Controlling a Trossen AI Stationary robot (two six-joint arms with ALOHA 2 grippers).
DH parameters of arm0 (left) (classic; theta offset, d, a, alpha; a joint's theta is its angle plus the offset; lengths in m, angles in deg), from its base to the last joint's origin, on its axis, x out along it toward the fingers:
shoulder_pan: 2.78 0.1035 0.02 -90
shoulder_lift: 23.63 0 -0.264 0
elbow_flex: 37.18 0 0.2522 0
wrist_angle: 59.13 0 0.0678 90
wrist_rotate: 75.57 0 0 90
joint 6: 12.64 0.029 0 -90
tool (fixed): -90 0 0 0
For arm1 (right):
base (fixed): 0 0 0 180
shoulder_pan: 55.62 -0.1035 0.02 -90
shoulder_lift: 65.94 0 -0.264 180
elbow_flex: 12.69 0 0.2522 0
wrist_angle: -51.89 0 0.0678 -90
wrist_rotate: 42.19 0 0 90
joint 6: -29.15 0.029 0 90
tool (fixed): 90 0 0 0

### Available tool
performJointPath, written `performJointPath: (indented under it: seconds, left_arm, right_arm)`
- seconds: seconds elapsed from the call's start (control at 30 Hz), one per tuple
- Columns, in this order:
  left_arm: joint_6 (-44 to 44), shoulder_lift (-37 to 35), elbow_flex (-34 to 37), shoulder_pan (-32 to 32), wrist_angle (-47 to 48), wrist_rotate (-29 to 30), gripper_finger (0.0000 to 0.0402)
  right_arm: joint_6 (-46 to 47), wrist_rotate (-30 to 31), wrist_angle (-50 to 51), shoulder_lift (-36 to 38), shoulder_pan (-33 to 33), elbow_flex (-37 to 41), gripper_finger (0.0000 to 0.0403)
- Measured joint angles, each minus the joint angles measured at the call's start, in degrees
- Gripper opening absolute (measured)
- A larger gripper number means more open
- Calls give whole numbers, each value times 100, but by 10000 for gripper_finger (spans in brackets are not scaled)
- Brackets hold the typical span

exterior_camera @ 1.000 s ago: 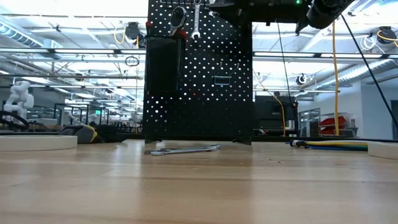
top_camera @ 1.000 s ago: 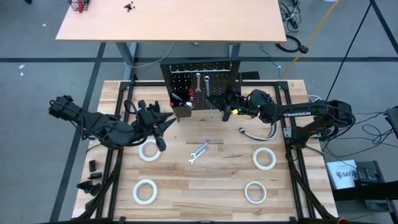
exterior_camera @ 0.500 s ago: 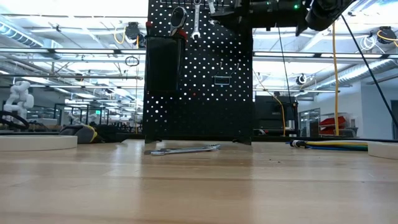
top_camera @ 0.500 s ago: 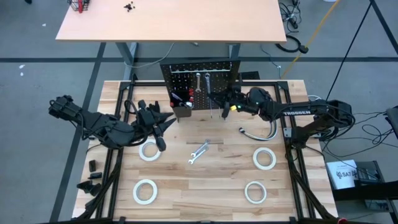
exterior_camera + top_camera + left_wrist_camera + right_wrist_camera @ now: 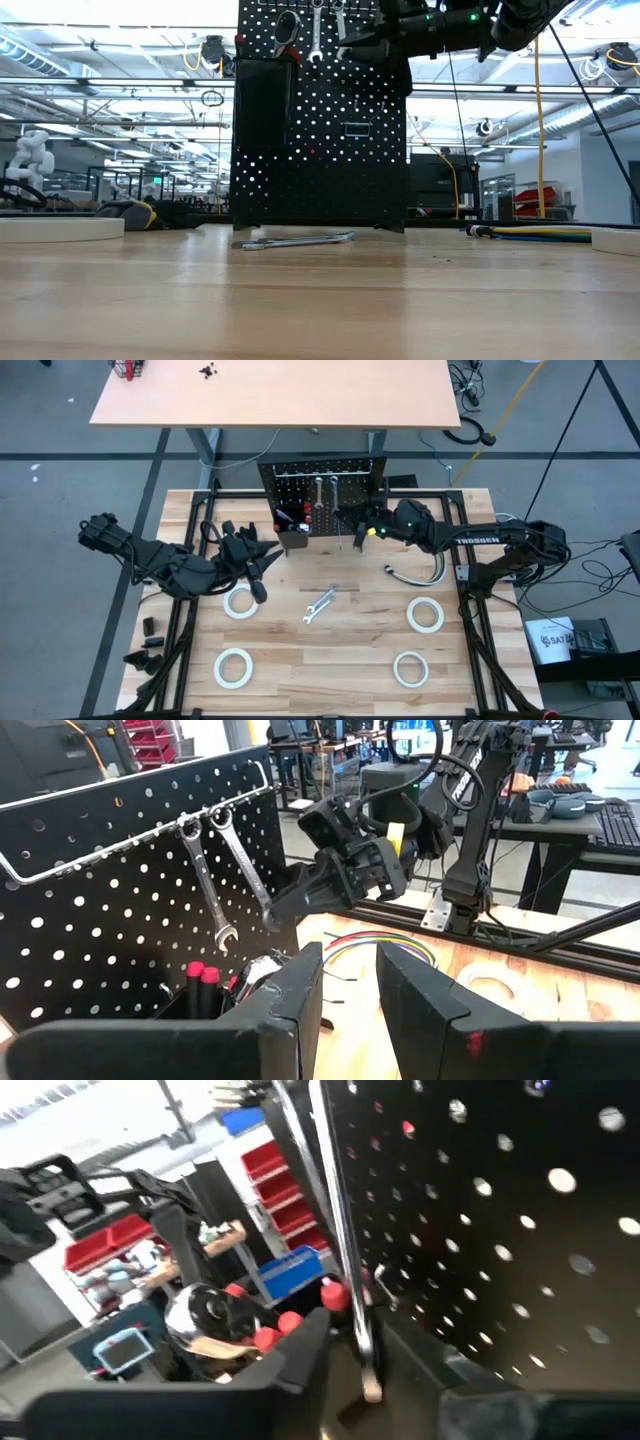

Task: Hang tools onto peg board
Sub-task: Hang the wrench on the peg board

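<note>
Left claw [image 5: 262, 560]: hovering above the worktop [image 5: 360, 660] beside the nearest tape roll [image 5: 239, 603], fingers spread apart, empty.
Peg board [image 5: 322, 485]: upright at the worktop's far edge; 2 hung wrenches [image 5: 225, 870] on its rail.
Loose wrenches [image 5: 319, 604]: lying mid-worktop.
Right claw [image 5: 357, 530]: at the peg board, fingers parted around the lower end of 1 hung wrench.

We log the peg board [image 5: 322, 495] at the bench's [image 5: 370, 660] twelve o'clock, two wrenches [image 5: 325, 493] hanging on it. At centre lie another two wrenches. Four tape rolls [image 5: 238, 603] sit at eight, seven, five and four o'clock.
</note>
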Motion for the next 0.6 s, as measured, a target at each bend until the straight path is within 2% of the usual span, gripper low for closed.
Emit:
performJointPath:
  seconds: [0.17,0.3,0.43,0.6]
  left_arm:
    - [-141,0,0,-2,161,-2,100]
    - [-328,0,0,-2,409,-3,100]
    - [-462,0,0,-14,662,-69,100]
    - [-462,0,0,-24,924,-558,100]
  right_arm:
    - [-85,153,404,1,41,1,129]
    - [-104,150,813,6,39,1,153]
    - [-106,143,1210,1,12,3,162]
    - [-407,117,1255,5,-250,3,162]
